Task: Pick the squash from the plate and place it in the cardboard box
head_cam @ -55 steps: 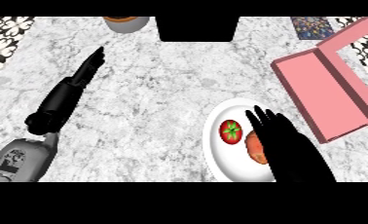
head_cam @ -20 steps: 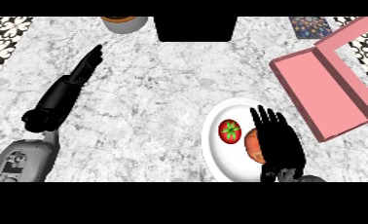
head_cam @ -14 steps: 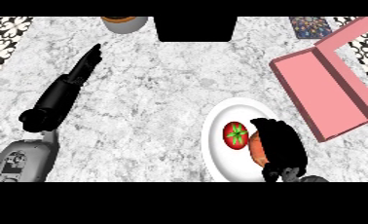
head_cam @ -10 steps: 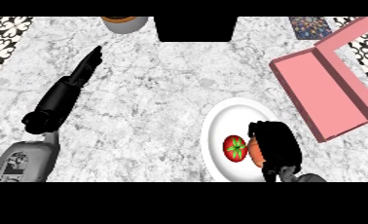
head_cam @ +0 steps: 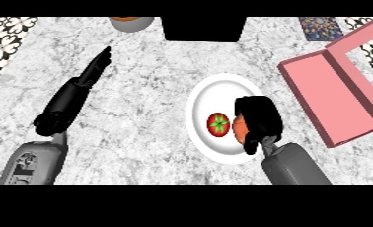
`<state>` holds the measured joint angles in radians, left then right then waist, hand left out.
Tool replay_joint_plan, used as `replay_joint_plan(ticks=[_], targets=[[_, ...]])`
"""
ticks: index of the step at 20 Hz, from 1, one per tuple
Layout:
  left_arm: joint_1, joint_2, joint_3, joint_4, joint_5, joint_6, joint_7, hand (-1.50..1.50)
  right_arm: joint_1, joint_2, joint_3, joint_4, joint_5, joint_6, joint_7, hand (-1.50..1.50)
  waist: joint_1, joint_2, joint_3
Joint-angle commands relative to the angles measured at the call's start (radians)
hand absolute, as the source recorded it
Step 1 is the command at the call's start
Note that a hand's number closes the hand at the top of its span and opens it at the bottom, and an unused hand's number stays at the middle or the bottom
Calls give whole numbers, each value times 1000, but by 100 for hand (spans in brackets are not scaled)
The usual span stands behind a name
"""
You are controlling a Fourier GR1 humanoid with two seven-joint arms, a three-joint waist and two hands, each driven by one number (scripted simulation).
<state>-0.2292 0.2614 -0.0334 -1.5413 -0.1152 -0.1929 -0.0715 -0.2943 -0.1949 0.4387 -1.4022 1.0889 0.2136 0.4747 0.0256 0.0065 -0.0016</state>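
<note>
The right hand (head_cam: 258, 118) covers the right half of the white plate (head_cam: 218, 89). Its fingers (head_cam: 247, 106) are curled down and clamped on the squash (head_cam: 238, 127), of which only an orange edge shows at the hand's left. A red tomato (head_cam: 218, 125) lies just beside that edge. The pink box (head_cam: 320, 93) stands open to the right of the plate. The left hand (head_cam: 80, 85) rests on the worktop (head_cam: 146, 122) at the left, fingers straight and together.

Most of the squash is hidden, so the hold may be shallow and the squash could slip out on lifting. The tomato could get nudged and roll. A low carry might catch the box's wall.
</note>
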Motion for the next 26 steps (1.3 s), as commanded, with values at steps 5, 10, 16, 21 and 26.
replay_joint_plan(ticks=[5, 10, 16, 21, 26], targets=[[18, 22, 9, -13, 11, -35, -24, 0, -429, 174, -202, 420, -34, -180, -36, 150, 35, 8, 3], [-2, -13, 4, 10, -9, -5, -9, 0, -593, 190, -169, 493, 71, -248, -23, 150, 1, 0, 2], [4, 0, 30, 45, -19, -8, -32, 0, -650, 169, -224, 404, 109, -276, 70, 150, -21, -6, 1], [-8, 28, 66, 10, 21, -34, 13, 0, -683, 114, -355, 319, 118, -338, 245, 150, -27, -10, 2], [-37, 25, 63, 8, 12, -36, 32, 0, -683, 14, -451, 299, 130, -370, 300, 150, -29, -8, 2]])
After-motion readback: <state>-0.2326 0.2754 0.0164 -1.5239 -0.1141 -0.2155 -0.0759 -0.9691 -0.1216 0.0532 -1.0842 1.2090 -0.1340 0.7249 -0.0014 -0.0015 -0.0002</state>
